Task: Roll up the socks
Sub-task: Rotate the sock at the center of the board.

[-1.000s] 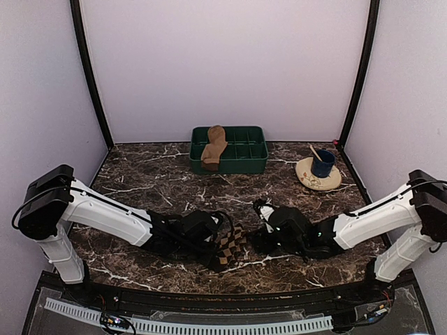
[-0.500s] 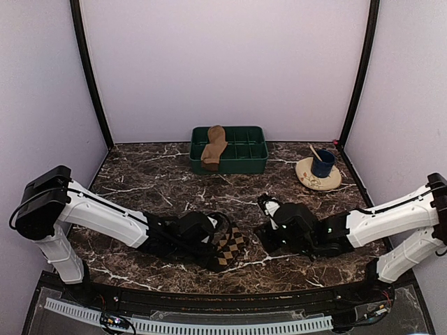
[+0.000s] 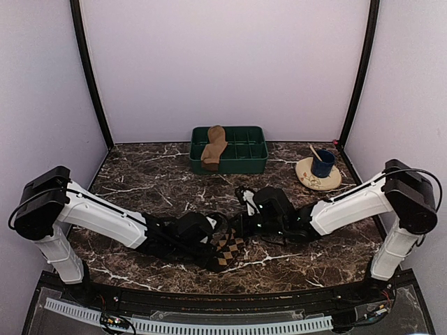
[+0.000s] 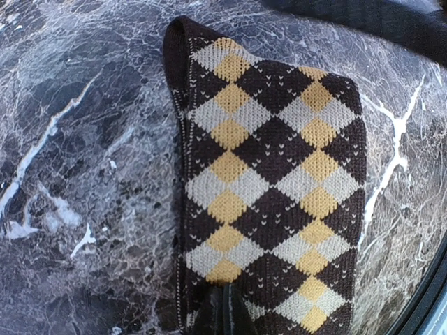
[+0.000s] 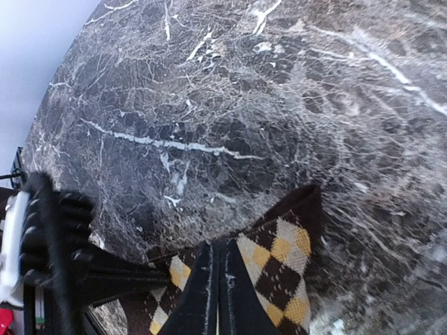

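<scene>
The argyle sock (image 3: 229, 249) lies flat on the marble near the front edge, its dark brown, tan and yellow diamonds filling the left wrist view (image 4: 272, 174). My left gripper (image 4: 225, 292) is shut on the sock's near end (image 3: 211, 244). My right gripper (image 5: 218, 246) reaches in from the right (image 3: 238, 227), its fingers pressed together in the air above the sock's far edge (image 5: 283, 269). The plain tan-brown sock (image 3: 214, 148) is draped over the left part of the green tray (image 3: 250, 158) at the back.
A tan plate (image 3: 318, 181) with a blue cup (image 3: 323, 162) and a stick in it sits at the back right. The left arm's black forearm (image 5: 63, 258) lies close beside my right gripper. The table's front edge is just beyond the sock.
The right arm has swung left from the table's middle right to above the argyle sock, and its jaws have gone from wide open to shut. The left gripper has stayed on the sock.
</scene>
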